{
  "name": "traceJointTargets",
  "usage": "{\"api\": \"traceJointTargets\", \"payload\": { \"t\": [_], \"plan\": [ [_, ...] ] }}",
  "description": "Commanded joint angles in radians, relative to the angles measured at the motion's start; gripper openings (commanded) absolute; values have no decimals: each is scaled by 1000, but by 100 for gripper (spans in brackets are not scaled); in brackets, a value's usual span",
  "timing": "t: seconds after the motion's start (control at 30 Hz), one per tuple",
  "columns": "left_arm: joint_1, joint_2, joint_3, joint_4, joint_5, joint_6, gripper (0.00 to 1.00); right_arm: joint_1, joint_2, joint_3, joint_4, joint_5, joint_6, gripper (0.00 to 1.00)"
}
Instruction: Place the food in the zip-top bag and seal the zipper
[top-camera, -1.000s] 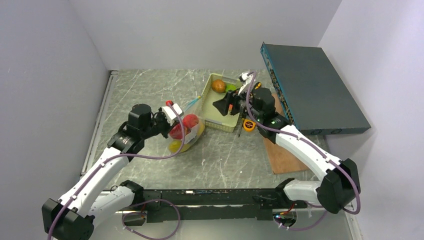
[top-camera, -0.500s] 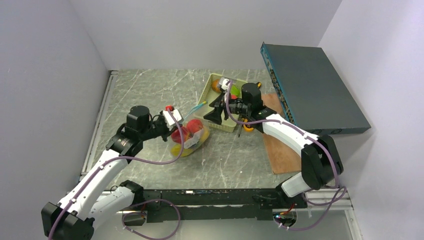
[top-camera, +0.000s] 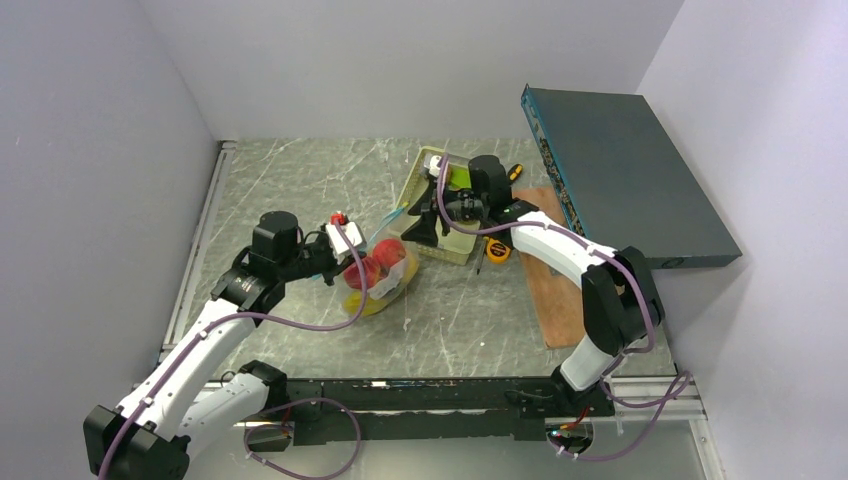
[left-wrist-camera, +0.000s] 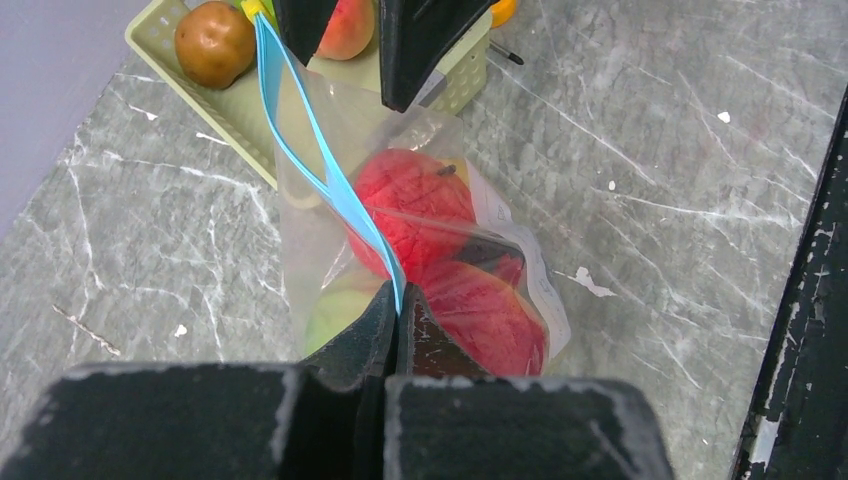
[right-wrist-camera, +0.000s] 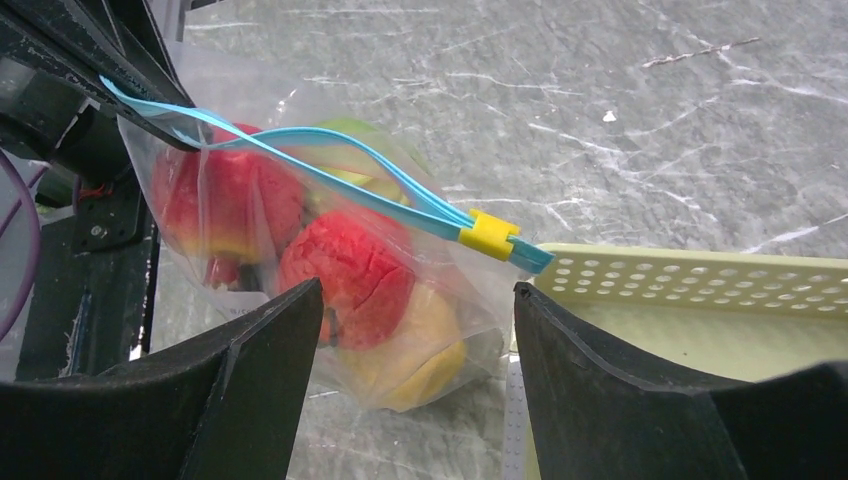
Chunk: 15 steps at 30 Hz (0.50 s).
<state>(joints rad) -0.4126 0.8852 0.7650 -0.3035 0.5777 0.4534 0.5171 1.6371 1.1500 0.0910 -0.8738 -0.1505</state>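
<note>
**Left tool** (left-wrist-camera: 395, 318): my jaws are closed flat on the near end of the zipper (left-wrist-camera: 318, 160), at one top corner of the bag (left-wrist-camera: 500, 250). The blue strip and some of the clear plastic lie between the fingers.

**Right tool** (right-wrist-camera: 415, 292): my jaws are set wide and hold nothing. The tool is poised at the far end of the zipper, above the near rim of the basket (right-wrist-camera: 690, 275). The yellow slider (right-wrist-camera: 488, 233) sits at that end, just past my fingertips and untouched. I cannot tell whether it lies strictly between the jaws.

**Bag:** it rests on the bench (top-camera: 300, 190) between my two tools, with its far corner against the basket wall. The zipper runs from the left tool's grip to the slider. In the right wrist view its two strips part in the middle, so the mouth is unsealed over most of its length.

**Contents:** two red fruits (left-wrist-camera: 415, 205), a yellow fruit (right-wrist-camera: 420, 345) and a green fruit (right-wrist-camera: 345, 135) are packed together against the clear plastic.

**Basket:** a brown fruit (left-wrist-camera: 213, 42) and an orange fruit (left-wrist-camera: 345, 25) lie inside it, outside the bag.

**Surroundings:** a tape measure (top-camera: 497, 250) lies just beside the basket's near right corner, at the edge of a wooden board (top-camera: 560, 310). A dark flat box (top-camera: 625, 180) occupies the right side — well apart from the bag.
</note>
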Motion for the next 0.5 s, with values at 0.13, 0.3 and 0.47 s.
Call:
{"api": "traceJointTargets", "payload": {
  "t": [0.13,0.3,0.47],
  "plan": [
    [5,-14,10,36,49,27,0,-39,4,9,54,3,-5,72],
    [5,-6,17,29,55,26,0,-36,14,26,49,-21,3,72],
    [8,7,29,26,42,2,0,-14,13,-3,116,-97,52,44]
  ]
}}
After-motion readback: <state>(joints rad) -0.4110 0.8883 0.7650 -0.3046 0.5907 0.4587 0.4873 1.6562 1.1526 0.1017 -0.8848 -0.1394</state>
